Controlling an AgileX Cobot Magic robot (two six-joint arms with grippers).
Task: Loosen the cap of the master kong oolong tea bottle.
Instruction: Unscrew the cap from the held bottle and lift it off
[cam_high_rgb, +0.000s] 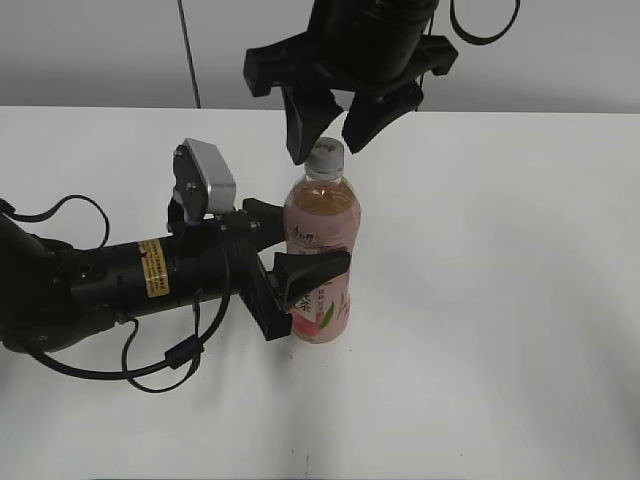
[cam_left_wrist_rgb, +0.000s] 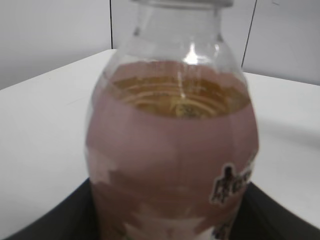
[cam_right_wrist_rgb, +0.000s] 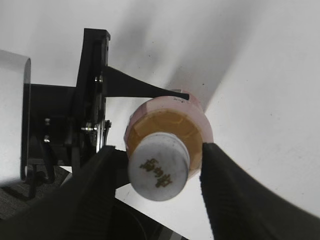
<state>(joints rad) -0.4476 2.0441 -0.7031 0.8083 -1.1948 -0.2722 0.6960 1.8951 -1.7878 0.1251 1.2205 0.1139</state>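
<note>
The master kong oolong tea bottle (cam_high_rgb: 320, 250) stands upright on the white table, amber tea behind a pink peach label; it fills the left wrist view (cam_left_wrist_rgb: 172, 150). My left gripper (cam_high_rgb: 300, 270) comes in from the left and is shut on the bottle's body at label height. The white cap (cam_high_rgb: 326, 156) sits on the neck; from above it shows dark characters on top (cam_right_wrist_rgb: 159, 168). My right gripper (cam_high_rgb: 328, 125) hangs open directly over the cap, one finger on each side (cam_right_wrist_rgb: 158, 172), not touching it.
The white table (cam_high_rgb: 500, 300) spreads all round the bottle. The left arm with its silver wrist camera (cam_high_rgb: 205, 180) and loose black cables (cam_high_rgb: 150, 370) lie across the left side. A grey wall stands behind.
</note>
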